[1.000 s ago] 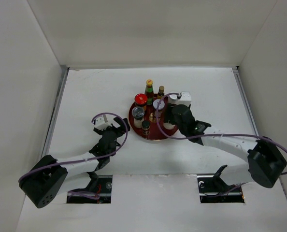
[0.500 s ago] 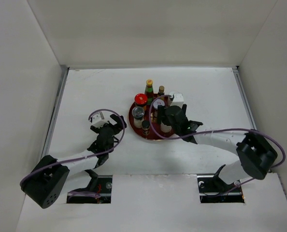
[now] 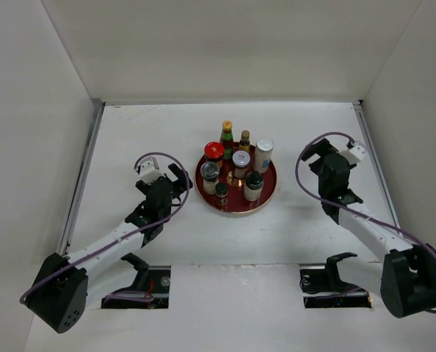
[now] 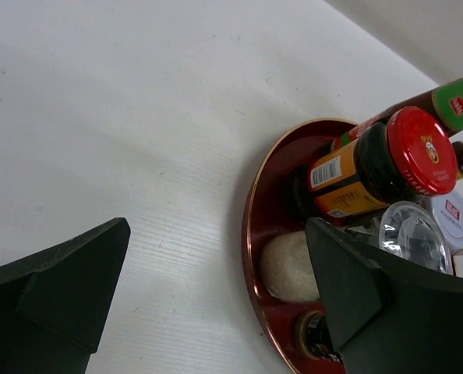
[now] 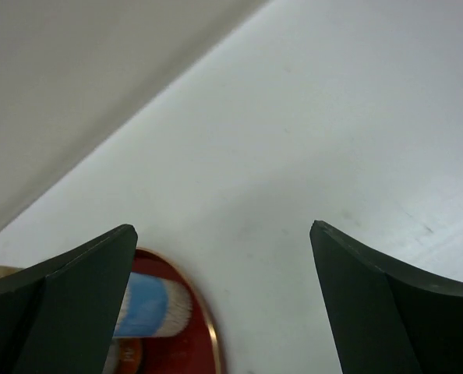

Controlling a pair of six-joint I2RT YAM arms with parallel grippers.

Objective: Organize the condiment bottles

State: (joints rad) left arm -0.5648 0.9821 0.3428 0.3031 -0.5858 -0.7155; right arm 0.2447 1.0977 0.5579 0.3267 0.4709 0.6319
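Condiment bottles (image 3: 239, 161) clustered, all on tray (image 3: 237, 210)

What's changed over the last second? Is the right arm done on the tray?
The right tool opened, apparently releasing the dark-capped jar at the front right of the tray, and withdrew rightward off the tray, empty. The left tool edged slightly forward, still open beside the tray. The other bottles stayed upright in place.

Condiment bottles (image 3: 239, 163) together on tray (image 3: 236, 210)
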